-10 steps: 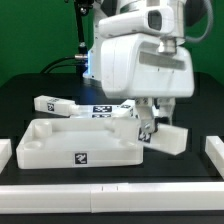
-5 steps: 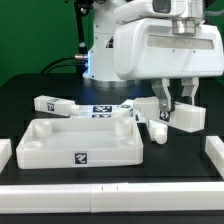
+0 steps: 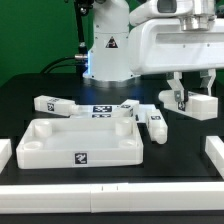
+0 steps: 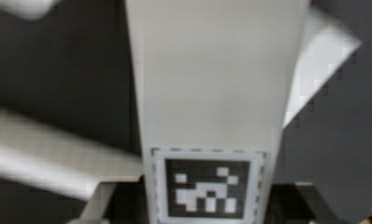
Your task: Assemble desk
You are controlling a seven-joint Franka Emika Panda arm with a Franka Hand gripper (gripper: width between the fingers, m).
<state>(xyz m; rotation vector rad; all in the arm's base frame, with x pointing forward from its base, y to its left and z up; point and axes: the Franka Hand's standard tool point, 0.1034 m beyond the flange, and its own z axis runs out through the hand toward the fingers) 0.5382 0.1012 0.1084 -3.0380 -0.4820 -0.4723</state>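
The hand (image 3: 190,92) is gripping one white leg (image 3: 200,106) between its fingers, at the exterior view's right, well apart from the tabletop (image 3: 60,152). The tabletop is lying on the black worktop (image 3: 25,92), rim upward, with another leg (image 3: 152,124) just beside its right corner

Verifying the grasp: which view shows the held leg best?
Wrist view: the leg fills the frame between the jaws, tag legible. Exterior view shows it small, held above the table at that view's right, partly hidden by the gripper.
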